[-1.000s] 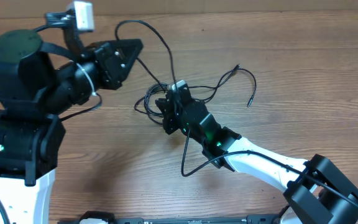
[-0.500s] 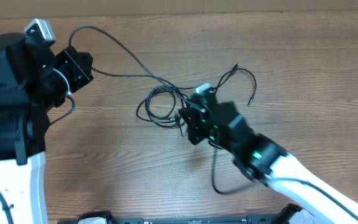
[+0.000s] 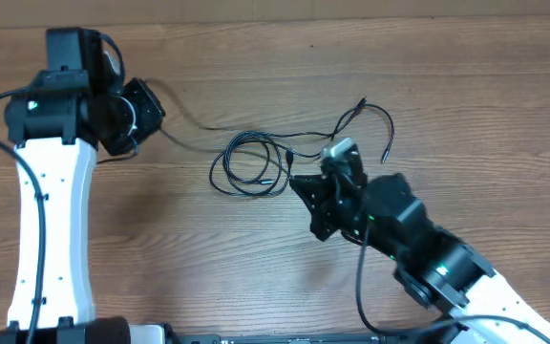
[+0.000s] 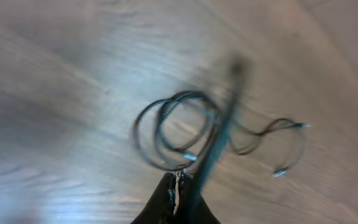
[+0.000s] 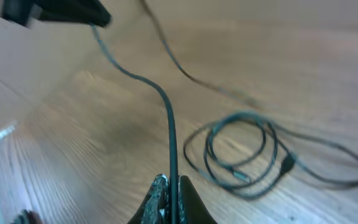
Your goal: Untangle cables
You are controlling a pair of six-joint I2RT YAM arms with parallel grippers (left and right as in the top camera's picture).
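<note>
- Thin black cables (image 3: 252,168) lie looped on the brown wooden bench (image 3: 466,86), between both arms.
- Left tool (image 3: 151,119) is pressed together, pinching one strand.
- Right tool (image 3: 299,183) likewise pinches a strand.

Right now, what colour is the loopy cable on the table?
Black. The coiled cable shows best in the overhead view.

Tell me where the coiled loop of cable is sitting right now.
In the overhead view, the coiled cable loop lies on the wooden table near the middle. It is just left of the right gripper and some way right of the left gripper.
</note>
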